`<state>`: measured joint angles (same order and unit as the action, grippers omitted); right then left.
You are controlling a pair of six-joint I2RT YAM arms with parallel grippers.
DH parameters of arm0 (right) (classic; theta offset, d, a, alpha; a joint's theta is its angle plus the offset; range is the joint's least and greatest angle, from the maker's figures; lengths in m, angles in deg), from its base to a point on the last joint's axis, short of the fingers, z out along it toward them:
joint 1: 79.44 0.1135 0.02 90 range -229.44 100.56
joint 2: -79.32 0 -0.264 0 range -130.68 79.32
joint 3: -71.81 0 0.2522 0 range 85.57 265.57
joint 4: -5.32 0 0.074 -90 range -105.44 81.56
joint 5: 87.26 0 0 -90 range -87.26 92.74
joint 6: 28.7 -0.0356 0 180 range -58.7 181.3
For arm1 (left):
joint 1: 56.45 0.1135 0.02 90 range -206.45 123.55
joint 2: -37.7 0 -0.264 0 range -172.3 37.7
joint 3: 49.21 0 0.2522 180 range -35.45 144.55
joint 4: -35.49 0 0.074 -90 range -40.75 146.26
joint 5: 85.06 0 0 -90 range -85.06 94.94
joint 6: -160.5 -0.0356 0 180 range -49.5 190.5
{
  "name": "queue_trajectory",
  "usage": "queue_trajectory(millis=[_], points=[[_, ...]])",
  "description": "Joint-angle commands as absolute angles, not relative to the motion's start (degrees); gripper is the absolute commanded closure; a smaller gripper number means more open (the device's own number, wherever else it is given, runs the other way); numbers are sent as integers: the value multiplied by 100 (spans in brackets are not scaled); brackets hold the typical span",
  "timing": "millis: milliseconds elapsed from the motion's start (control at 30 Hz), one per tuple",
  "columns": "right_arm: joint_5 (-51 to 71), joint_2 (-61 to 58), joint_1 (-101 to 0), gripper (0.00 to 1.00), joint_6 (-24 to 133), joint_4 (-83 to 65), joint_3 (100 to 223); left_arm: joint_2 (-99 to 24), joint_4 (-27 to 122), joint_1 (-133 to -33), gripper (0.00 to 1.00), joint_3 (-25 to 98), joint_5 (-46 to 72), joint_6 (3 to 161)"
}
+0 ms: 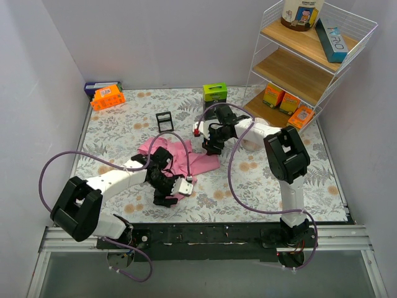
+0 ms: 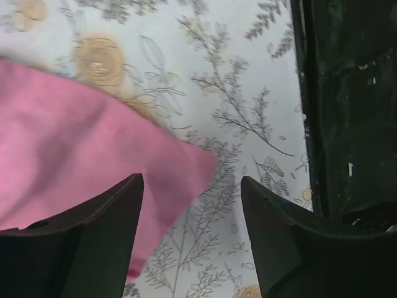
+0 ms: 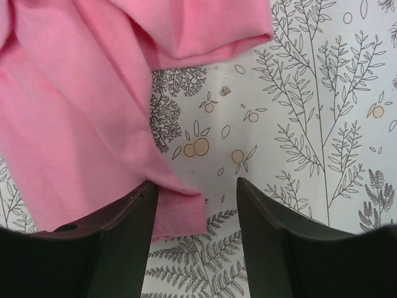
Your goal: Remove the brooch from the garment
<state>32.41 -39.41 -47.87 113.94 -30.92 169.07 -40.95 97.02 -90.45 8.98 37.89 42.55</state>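
The pink garment (image 1: 186, 155) lies rumpled on the floral cover (image 1: 322, 180). The left gripper (image 2: 191, 180) and right gripper (image 3: 195, 183) hang over its edges, fingers spread, grasping nothing. Well beyond the garment, a teal box (image 1: 332, 38) seems to read "PRO".

Garment (image 1: 200, 158): from above we see it partly under the left arm (image 1: 118, 179), and both wrist views crop it at their edges. Brooch: we cannot make it out anywhere. Shelf jar (image 1: 302, 15): top cut off.
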Motion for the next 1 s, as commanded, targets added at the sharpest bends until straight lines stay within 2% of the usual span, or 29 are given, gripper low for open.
queue_trajectory(millis=[0, 100, 233, 300, 333, 367, 400, 433, 467, 533, 667, 767, 967], points=[[3227, -4065, -4789, 40, 11237, -3077, 17214, -3762, 9242, -9336, 37, 332, 3439, 3605], [3209, -4100, -4789, 42, 11122, -2980, 17223, -3665, 8811, -9389, 40, -28, 3229, 3595], [3043, -4188, -4771, 48, 11017, -2954, 17205, -3586, 8424, -9398, 56, -222, 2991, 3665], [2946, -4188, -4762, 56, 11016, -2901, 17118, -3586, 8345, -9389, 81, -231, 2946, 3753], [2928, -4179, -4762, 68, 11051, -2901, 17091, -3586, 8344, -9398, 94, -214, 2911, 3902], [2928, -4162, -4762, 75, 11078, -2918, 17074, -3551, 8292, -9389, 100, -196, 2876, 4060], [2963, -4153, -4754, 83, 11113, -2988, 17056, -3525, 8266, -9389, 100, -100, 2815, 4235], [2963, -4057, -4762, 97, 11148, -3032, 17038, -3472, 8231, -9380, 100, -30, 2666, 4707], [2937, -3986, -4771, 99, 11183, -3067, 17030, -3367, 8239, -9285, 100, 75, 2630, 4920], [2954, -3663, -4832, 99, 11183, -3164, 17012, -3183, 8309, -9048, 100, 565, 2621, 5368], [3121, -2985, -5052, 99, 11104, -3559, 17091, -2761, 8432, -7829, 100, 1788, 2420, 6624], [3130, -2326, -5175, 99, 11122, -3665, 16942, -2585, 8651, -7142, 100, 2726, 2122, 6873], [2735, -1280, -5237, 99, 10920, -3753, 17055, -2136, 8108, -6613, 100, 3362, 1251, 7014]])
